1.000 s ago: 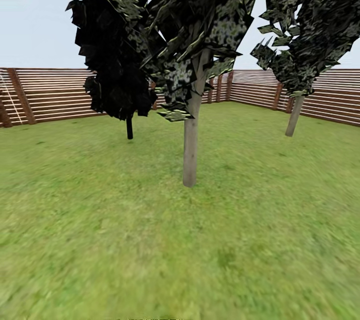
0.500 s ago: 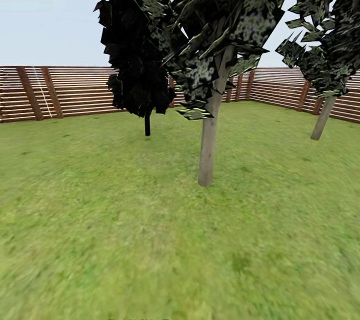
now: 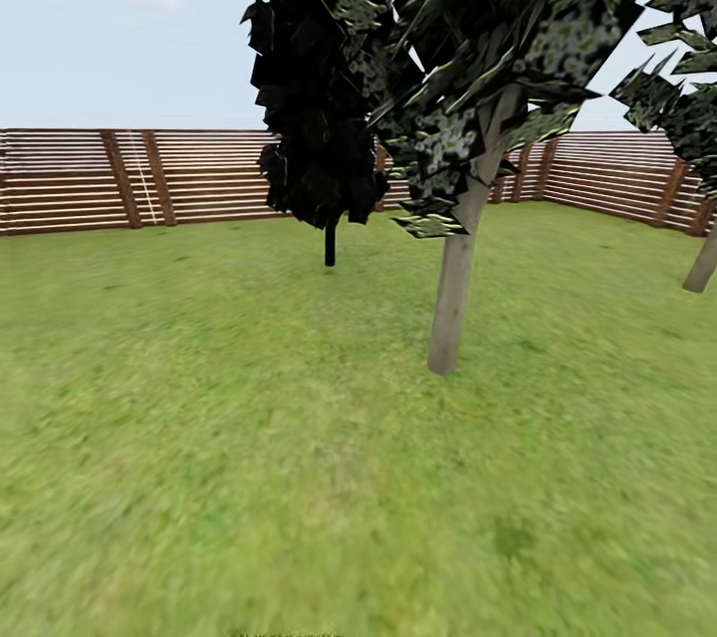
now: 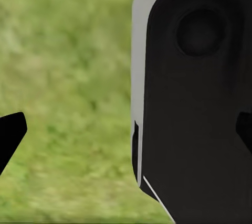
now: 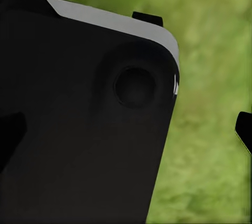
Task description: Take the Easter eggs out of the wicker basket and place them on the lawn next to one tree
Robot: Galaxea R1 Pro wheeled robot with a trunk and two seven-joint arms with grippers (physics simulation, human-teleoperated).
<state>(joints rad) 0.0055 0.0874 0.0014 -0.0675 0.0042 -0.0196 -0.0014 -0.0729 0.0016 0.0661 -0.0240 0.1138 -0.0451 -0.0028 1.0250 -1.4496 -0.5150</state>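
- Green lawn (image 3: 249, 478) spreads ahead; the tree (image 3: 453, 289) stands right of centre, far fence (image 3: 199, 174) behind.
- My left gripper (image 4: 126, 135) and right gripper (image 5: 126, 135) spread wide, empty.
- I judge eggs light, smooth, slippery: pinch their middle.

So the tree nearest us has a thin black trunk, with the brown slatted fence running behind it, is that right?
Not quite. In the head view the nearest tree has a leaning pale grey-brown trunk; the thin black trunk belongs to the tree farther back. The brown slatted fence does run behind them.
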